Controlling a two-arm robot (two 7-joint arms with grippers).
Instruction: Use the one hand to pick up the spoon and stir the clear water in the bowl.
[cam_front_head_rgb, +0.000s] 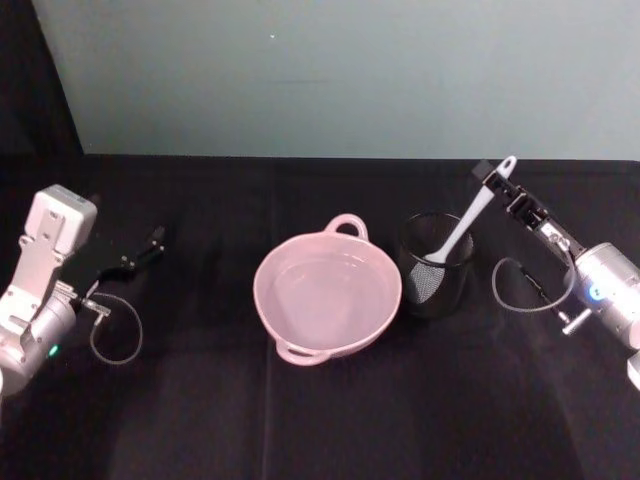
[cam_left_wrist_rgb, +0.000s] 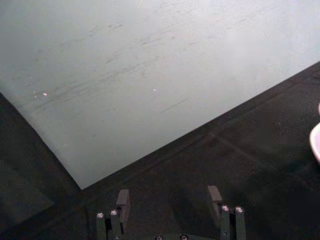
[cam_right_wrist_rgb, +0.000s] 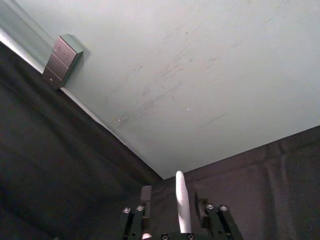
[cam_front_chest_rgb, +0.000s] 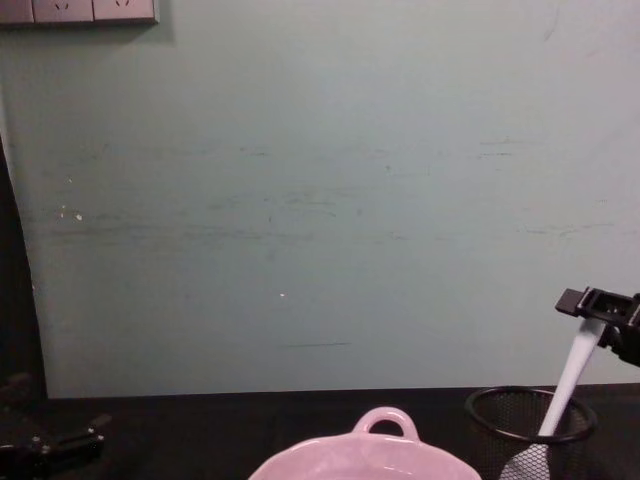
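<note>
The pale pink bowl (cam_front_head_rgb: 262, 300) sits mid-table with clear water (cam_front_head_rgb: 325, 290) showing as a faint sheen inside. Just to its right stands a black mesh cup (cam_front_head_rgb: 435, 265). The white spoon (cam_front_head_rgb: 462, 228) has its head in that cup, and its handle leans up toward the right. My right gripper (cam_front_head_rgb: 492, 177) is at the handle's top end. In the right wrist view the spoon (cam_right_wrist_rgb: 182, 200) stands between the parted fingers of this gripper (cam_right_wrist_rgb: 172, 194), close to one finger and with a gap to the other. The chest view shows that gripper (cam_front_chest_rgb: 597, 305) above the spoon (cam_front_chest_rgb: 570, 375).
My left gripper (cam_front_head_rgb: 152, 243) lies parked at the table's left, open in its wrist view (cam_left_wrist_rgb: 169, 197), where the bowl's edge (cam_left_wrist_rgb: 316, 142) peeks in. A pale green wall stands behind the black-clothed table. Wall sockets (cam_front_chest_rgb: 80, 10) are high on the left.
</note>
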